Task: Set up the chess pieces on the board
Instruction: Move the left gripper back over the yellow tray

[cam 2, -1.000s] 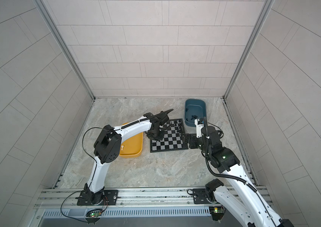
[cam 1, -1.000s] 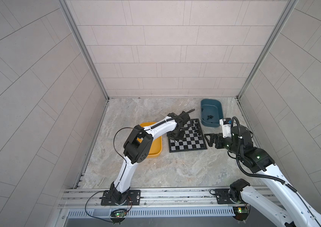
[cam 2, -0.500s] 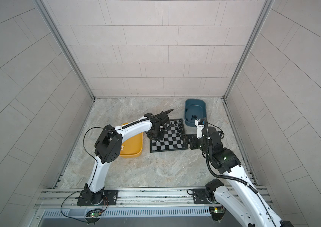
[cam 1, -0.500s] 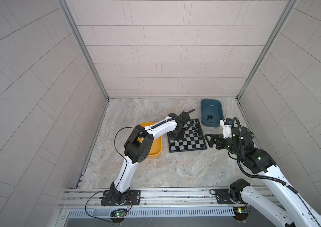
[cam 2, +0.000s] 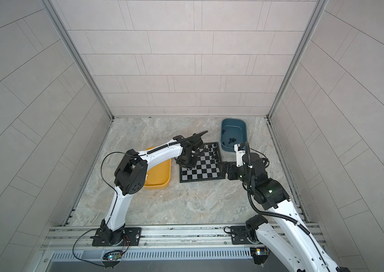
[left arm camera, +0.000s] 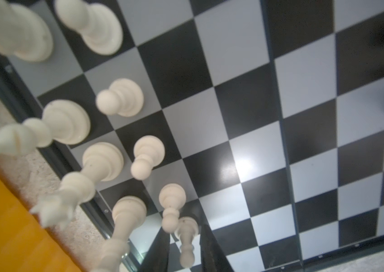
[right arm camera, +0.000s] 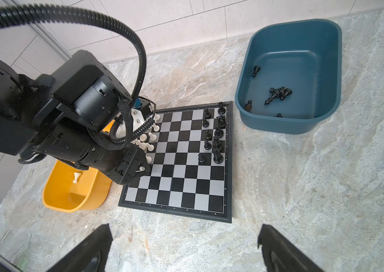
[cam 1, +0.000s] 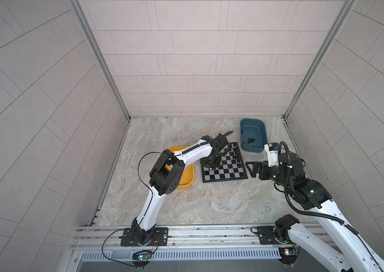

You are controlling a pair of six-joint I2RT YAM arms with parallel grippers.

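Left fingers (left arm camera: 160,253): narrowly parted either side of a white pawn (left arm camera: 187,228) standing on the board's left side. We see a sliver of gap on each side, so we judge they are not gripping it.
Left gripper (cam 1: 209,163): low over the left edge of the board (cam 1: 227,173), which lies mid-table between two trays.
Yellow tray (right arm camera: 68,205): just left of the board. We see one white piece (right arm camera: 77,177) lying in it; the left arm (right arm camera: 45,117) hides the rest.
White pieces (left arm camera: 120,97): upright in the board's two left columns, far part only; the near squares there are bare.
Black pieces (right arm camera: 214,135): upright in the two right columns, again only the far part.
Teal tray (right arm camera: 280,122): just beyond the board's far right corner, with several black men (right arm camera: 278,93) lying loose inside.
Right fingers (right arm camera: 285,249): spread wide, holding nothing.
Right gripper (cam 1: 249,169): hovering just right of the board, facing it.
Progress: we judge the task roughly half done. Both sides' far squares are filled. The near squares and the tray leftovers remain.
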